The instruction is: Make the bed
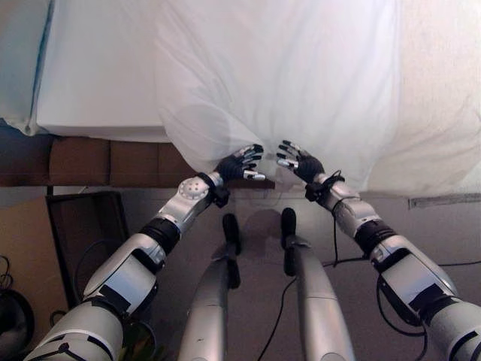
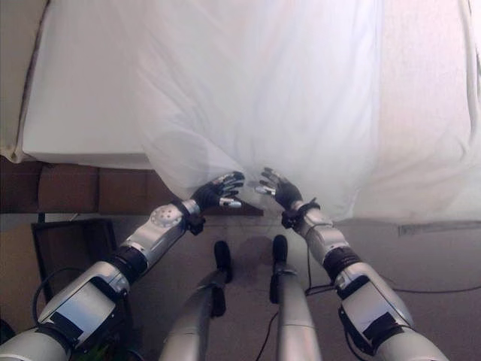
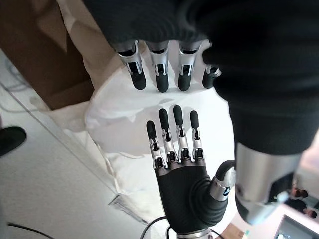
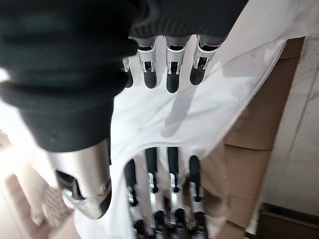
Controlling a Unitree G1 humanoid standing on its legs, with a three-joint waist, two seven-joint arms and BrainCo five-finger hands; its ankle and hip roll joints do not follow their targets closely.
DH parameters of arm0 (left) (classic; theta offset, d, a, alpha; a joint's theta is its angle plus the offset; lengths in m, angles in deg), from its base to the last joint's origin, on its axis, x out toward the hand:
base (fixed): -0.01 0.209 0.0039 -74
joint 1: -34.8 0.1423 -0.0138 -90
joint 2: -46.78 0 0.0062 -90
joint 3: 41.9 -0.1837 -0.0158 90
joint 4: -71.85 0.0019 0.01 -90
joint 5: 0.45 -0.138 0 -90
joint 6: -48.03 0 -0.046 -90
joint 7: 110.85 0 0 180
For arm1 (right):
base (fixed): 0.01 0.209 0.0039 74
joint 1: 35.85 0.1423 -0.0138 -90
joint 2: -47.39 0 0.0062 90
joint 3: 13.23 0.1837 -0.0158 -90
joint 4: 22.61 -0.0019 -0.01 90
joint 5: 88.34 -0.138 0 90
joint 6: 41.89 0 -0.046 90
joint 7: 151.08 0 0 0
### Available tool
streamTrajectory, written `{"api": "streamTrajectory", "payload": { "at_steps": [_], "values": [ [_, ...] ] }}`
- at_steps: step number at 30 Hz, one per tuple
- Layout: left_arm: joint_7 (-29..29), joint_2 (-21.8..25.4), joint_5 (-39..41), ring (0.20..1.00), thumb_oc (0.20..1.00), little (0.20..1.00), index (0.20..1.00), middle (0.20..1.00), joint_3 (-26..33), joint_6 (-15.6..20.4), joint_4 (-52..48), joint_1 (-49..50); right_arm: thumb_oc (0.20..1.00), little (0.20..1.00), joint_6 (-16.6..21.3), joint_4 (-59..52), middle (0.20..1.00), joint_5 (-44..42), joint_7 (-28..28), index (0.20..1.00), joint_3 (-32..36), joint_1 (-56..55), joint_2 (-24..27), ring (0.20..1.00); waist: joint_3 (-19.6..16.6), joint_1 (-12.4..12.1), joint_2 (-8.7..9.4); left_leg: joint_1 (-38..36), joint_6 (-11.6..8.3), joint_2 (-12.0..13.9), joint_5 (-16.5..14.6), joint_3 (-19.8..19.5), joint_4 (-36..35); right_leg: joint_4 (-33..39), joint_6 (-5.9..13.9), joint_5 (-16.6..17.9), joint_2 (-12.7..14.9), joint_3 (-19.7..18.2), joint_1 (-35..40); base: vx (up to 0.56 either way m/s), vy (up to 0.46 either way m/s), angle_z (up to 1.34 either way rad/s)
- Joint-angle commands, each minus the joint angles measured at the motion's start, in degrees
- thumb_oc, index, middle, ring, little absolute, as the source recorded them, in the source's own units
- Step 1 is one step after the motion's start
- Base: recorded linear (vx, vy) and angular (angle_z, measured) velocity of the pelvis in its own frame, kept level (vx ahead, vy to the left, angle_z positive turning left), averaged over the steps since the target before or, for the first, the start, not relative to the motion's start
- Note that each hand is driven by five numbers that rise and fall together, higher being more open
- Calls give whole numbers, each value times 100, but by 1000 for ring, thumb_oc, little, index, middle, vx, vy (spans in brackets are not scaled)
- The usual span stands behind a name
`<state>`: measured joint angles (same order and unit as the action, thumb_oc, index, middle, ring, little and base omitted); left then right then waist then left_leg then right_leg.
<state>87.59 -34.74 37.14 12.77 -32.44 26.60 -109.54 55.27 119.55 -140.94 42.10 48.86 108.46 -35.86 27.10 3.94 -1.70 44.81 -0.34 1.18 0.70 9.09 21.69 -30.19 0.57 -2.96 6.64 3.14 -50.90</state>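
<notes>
While both hands hover open at the sheet's hanging edge, the grasp is yet to come.
Left hand (image 1: 239, 163) and right hand (image 1: 299, 161) face each other, fingers straight and slightly spread, holding nothing; the sheet (image 1: 285, 83) drapes over the mattress (image 1: 98, 83) edge; next, I judge, each hand must pinch that edge.

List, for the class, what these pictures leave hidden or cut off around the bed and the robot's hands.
- Bed's far end: cut off by the top edge in the eye views, so the white sheet cannot be traced to its end.
- Brown bed base: its right part is hidden behind the hanging sheet.
- Contact: whether the left hand or right hand touches the sheet's hem cannot be told; both have straight fingers.
</notes>
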Motion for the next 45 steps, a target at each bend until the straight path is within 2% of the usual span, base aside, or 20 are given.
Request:
{"api": "streamTrajectory", "payload": {
  "at_steps": [1,5,12,16,18,19,21,23,25,26,28,29,31,34,36,38,39,43,44,45],
  "values": [
    [-6,-301,117,1000,1000,1000,1000,1000,260,258,280,-384,1000,1000,170,84,1000,-396,-104,1000,122,365,-112,1000,-202,80,24,280,-205,54,-495,210,754,193,510,143,-140,48,26,-2,1,-3],
    [-449,-143,-138,1000,1000,1000,1000,1000,387,363,773,-866,1000,1000,220,560,1000,-597,-312,1000,201,958,-108,1000,-114,105,29,489,-204,51,-579,216,964,-36,495,84,-138,7,-189,2,15,-5],
    [-633,31,-316,1000,1000,1000,1000,1000,404,464,1008,-1161,1000,1000,262,853,1000,-639,-379,1000,227,1309,-32,1000,-37,125,79,471,-218,26,-497,246,780,165,514,134,-154,23,-144,1,3,-2],
    [-1241,107,-667,1000,1000,1000,1000,1000,597,525,866,-953,1000,1000,336,496,1000,-665,-396,1000,327,1003,57,1000,47,113,97,370,-200,-28,-486,194,684,270,517,125,-164,40,-22,5,1,-1],
    [-1648,208,-955,1000,1000,1000,1000,1000,825,415,850,-692,1000,1000,379,144,1000,-603,-430,1000,401,717,169,1000,64,82,83,284,-194,-50,-448,153,556,365,521,128,-150,74,70,10,-16,1],
    [-1655,206,-961,1000,1000,1000,1000,1000,827,411,843,-686,1000,1000,378,135,1000,-601,-435,1000,400,710,169,1000,48,86,83,299,-190,-56,-421,153,537,382,519,151,-146,74,56,7,-33,-1],
    [-2441,333,-1684,1000,1000,1000,1000,1000,1378,-90,1207,-367,1000,1000,330,-370,1000,-542,-461,1000,580,249,312,1000,90,23,60,167,-197,-64,-392,120,418,514,518,142,-133,126,218,12,-45,1],
    [-2643,405,-1982,1000,1000,1000,1000,1000,1526,-252,1192,-249,1000,1000,313,-531,1000,-496,-465,1000,699,68,328,1000,69,5,43,152,-192,-69,-356,101,360,573,519,161,-132,144,240,9,-17,1],
    [-3069,491,-2441,1000,1000,1000,1000,1000,2021,-635,969,216,1000,1000,273,-876,1000,-398,-425,1000,1030,-398,407,1000,94,-86,-21,43,-195,-88,-358,40,312,640,511,128,-136,178,375,17,-37,3],
    [-3073,491,-2446,1000,1000,1000,1000,1000,2026,-644,955,227,1000,1000,271,-884,1000,-395,-430,1000,1029,-405,406,1000,77,-82,-21,60,-192,-92,-333,40,297,657,509,151,-133,179,359,4,-24,3],
    [-3154,583,-2976,1000,1000,1000,1000,1000,2452,-1079,93,962,1000,1000,214,-1288,1000,-258,-405,1000,1379,-751,467,1000,102,-194,-123,-90,-178,-123,-360,-4,203,722,498,109,-140,184,493,0,0,0],
    [-3155,583,-2982,1000,1000,1000,1000,1000,2460,-1090,75,976,1000,1000,212,-1295,1000,-255,-409,1000,1377,-757,465,1000,86,-190,-121,-75,-175,-127,-334,-2,186,740,496,133,-138,183,479,16,-14,3],
    [-3220,677,-3470,1000,1000,1000,1000,1000,2710,-1340,-558,1435,1000,1000,147,-1544,1000,-205,-375,1000,1602,-952,517,1000,74,-248,-181,-121,-184,-139,-327,-11,160,779,480,128,-127,198,535,5,-7,4],
    [-2989,702,-3886,1000,1000,1000,1000,1000,3012,-1662,-1376,2024,1000,1000,33,-1898,1000,-76,-405,1000,1916,-1171,594,1000,40,-300,-250,-204,-178,-149,-314,-17,58,857,453,113,-137,202,611,1,-5,2],
    [-2627,858,-4400,1000,1000,1000,1000,1000,3015,-1920,-1967,2234,1000,1000,-91,-2043,1000,25,-402,1000,2059,-1221,624,1000,53,-330,-306,-272,-151,-149,-363,-40,31,856,438,69,-155,194,663,6,-4,2],
    [-2126,904,-4478,1000,1000,1000,1000,1000,3021,-2121,-2425,2387,1000,1000,-223,-2152,1000,116,-406,1000,2156,-1248,665,1000,31,-338,-337,-254,-129,-162,-331,-34,0,891,426,113,-148,185,652,0,0,0],
    [-1393,1047,-4329,1000,1000,1000,1000,1000,2850,-2138,-3017,2408,1000,1000,-341,-2267,1000,204,-373,1000,2250,-1271,685,1000,35,-327,-401,-316,-129,-172,-358,-31,-17,916,417,93,-152,170,715,11,13,6],
    [25,1412,-3039,1000,1000,1000,1000,1000,2173,-2066,-3843,2281,1000,1000,-459,-2166,1000,306,-302,1000,2202,-1194,695,1000,1,-292,-482,-376,-78,-200,-332,-8,-98,979,413,152,-150,130,747,3,5,1],
    [27,1420,-3033,1000,1000,1000,1000,1000,2170,-2068,-3844,2272,1000,1000,-459,-2162,1000,306,-299,1000,2209,-1188,693,1000,-6,-297,-474,-359,-75,-202,-304,-5,-111,997,411,180,-149,128,731,0,0,0],
    [561,1779,-1797,1000,1000,1000,1000,1000,1604,-1950,-4177,2070,1000,1000,-439,-2020,1000,279,-243,1000,2029,-1105,662,1000,-10,-258,-515,-432,-80,-203,-299,23,-157,1022,423,192,-160,101,779,0,19,-4]
  ]
}}
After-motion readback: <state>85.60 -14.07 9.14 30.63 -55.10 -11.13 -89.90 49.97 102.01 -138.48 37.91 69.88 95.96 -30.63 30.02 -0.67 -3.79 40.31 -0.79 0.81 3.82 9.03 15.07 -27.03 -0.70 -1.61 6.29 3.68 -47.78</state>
